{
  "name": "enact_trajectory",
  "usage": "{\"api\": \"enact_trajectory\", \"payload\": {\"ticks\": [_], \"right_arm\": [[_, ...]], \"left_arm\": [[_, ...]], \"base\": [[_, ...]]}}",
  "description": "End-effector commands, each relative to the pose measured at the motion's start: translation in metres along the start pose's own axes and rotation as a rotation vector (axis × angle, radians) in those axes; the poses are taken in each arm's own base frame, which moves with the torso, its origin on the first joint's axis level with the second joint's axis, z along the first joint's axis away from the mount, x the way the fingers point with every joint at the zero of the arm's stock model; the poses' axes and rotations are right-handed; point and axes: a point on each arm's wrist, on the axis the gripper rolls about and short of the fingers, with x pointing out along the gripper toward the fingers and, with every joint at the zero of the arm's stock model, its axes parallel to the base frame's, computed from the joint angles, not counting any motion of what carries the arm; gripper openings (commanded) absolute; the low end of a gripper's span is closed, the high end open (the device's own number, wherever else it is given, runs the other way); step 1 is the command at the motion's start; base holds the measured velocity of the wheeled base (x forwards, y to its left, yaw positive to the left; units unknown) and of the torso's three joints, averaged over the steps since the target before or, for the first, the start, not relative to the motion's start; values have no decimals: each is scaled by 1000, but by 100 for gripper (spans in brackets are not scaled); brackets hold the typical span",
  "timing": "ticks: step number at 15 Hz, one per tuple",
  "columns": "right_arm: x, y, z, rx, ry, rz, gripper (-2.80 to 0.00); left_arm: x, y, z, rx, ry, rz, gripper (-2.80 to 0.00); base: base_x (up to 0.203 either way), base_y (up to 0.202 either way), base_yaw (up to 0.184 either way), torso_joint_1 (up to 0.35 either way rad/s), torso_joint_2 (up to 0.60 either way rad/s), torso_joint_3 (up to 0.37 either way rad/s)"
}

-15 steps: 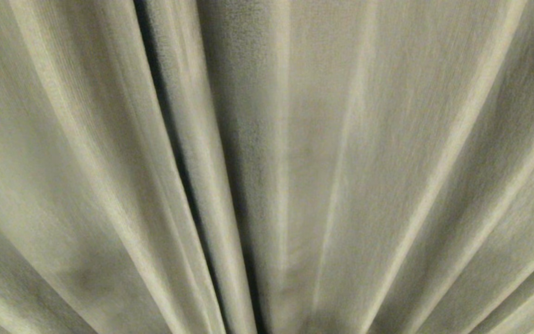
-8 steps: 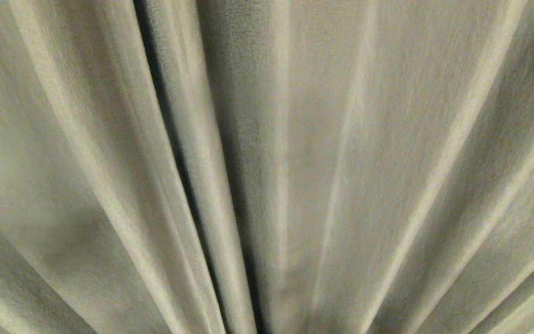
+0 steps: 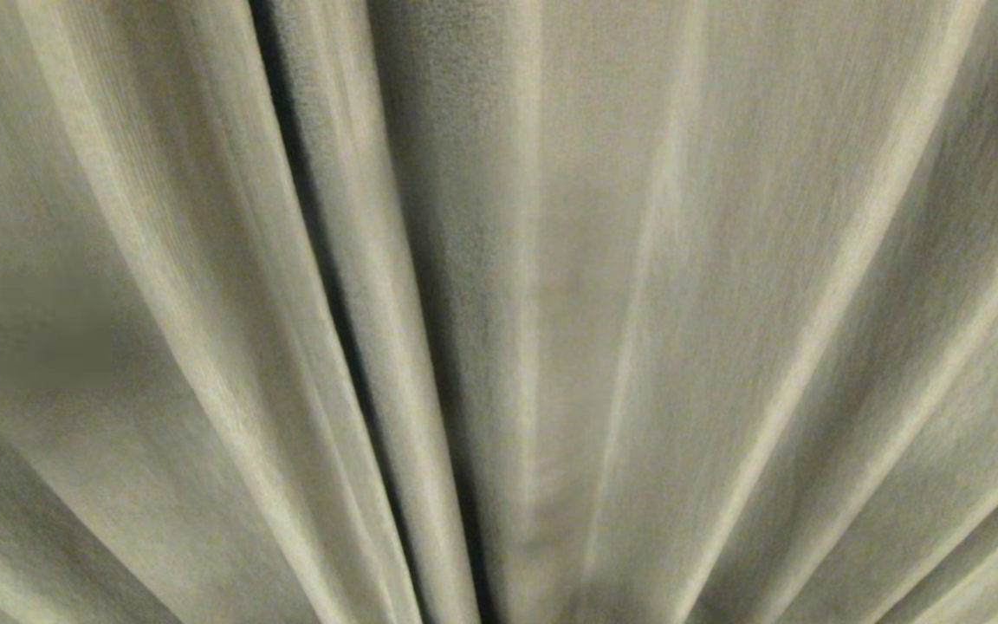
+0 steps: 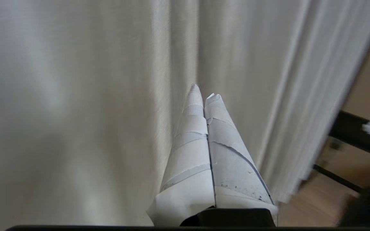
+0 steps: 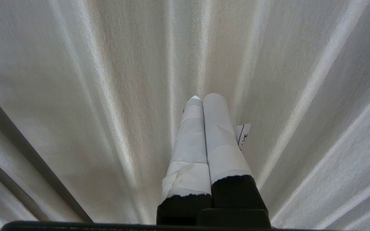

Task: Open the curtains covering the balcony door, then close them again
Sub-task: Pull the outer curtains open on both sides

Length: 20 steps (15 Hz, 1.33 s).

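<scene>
Across the whole head view hang the curtains (image 3: 655, 312), cream pleats fanning out from the bottom centre, with a dark narrow slit (image 3: 326, 286) running between two folds left of the middle. A blurred dark patch (image 3: 48, 338) shows on the fabric at the left; what it is cannot be told. Neither arm is clear in that view. Seen from the left wrist, the left gripper (image 4: 203, 93) has its tape-wrapped fingers pressed together, empty, tips pointing at the pleats, whether touching cannot be told. Beside the curtain's edge there, wooden floor (image 4: 303, 211) and a dark frame (image 4: 348, 131) show. From the right wrist, the right gripper (image 5: 204, 98) is likewise pressed together and empty, its tips close before the folds.
</scene>
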Motion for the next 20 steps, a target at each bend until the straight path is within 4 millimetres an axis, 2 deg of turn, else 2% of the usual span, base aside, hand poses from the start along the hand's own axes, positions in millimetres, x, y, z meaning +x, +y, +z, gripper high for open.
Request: {"api": "enact_trajectory", "payload": {"ticks": [1, 6, 9, 12, 16, 20], "right_arm": [[0, 0, 0, -1, 0, 1, -280], [0, 0, 0, -1, 0, 2, -280], [0, 0, 0, -1, 0, 4, -280], [0, 0, 0, -1, 0, 2, -280], [0, 0, 0, -1, 0, 2, -280], [0, 0, 0, -1, 0, 2, -280]], "left_arm": [[34, 17, -1, -45, 59, -50, 0], [80, 25, 3, -71, 71, -99, 0], [101, 20, 3, -65, 83, 3, 0], [121, 22, 3, 45, 102, 176, 0], [123, 25, 8, 138, 143, 317, 0], [118, 19, 17, 185, 167, 495, 0]], "base": [[0, 0, 0, 0, 0, 0], [0, 0, 0, 0, 0, 0], [0, 0, 0, 0, 0, 0], [0, 0, 0, 0, 0, 0], [0, 0, 0, 0, 0, 0], [0, 0, 0, 0, 0, 0]]}}
